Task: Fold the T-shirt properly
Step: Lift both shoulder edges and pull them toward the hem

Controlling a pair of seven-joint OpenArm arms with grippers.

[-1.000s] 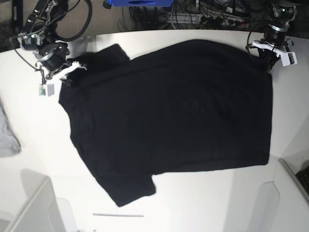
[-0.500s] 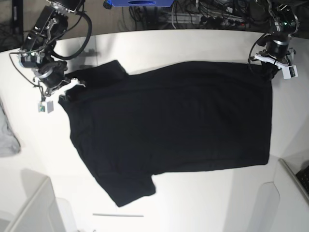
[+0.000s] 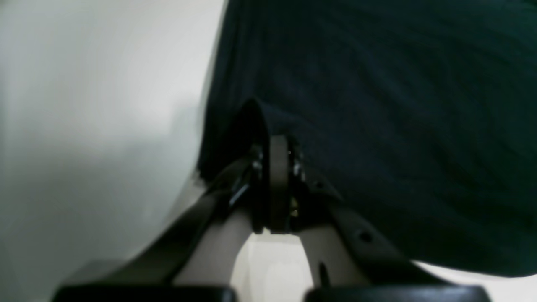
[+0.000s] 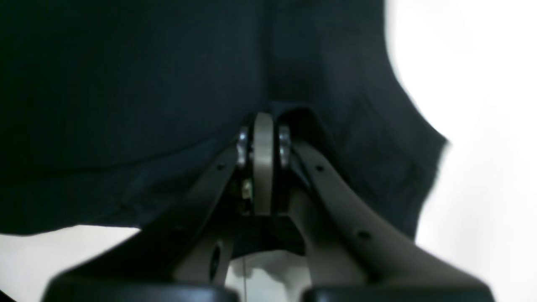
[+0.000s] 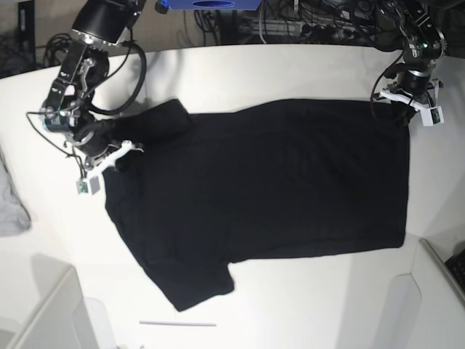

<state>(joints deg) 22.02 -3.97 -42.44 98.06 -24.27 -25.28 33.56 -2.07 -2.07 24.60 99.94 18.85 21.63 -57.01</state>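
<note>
I see the T-shirt (image 5: 261, 196) partly lifted off the desk (image 5: 305, 69). The left end effector (image 3: 275, 151) is clamped on its hem corner, and the right end effector (image 4: 262, 138) on its shoulder edge. I can read no labels.

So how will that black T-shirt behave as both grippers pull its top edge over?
The T-shirt is probably floppy: the fabric bunches into a small peak where the left gripper pinches it. It likely drapes and sags between that and the right gripper. It seems light, though the part lying flat on the table may drag.
</note>
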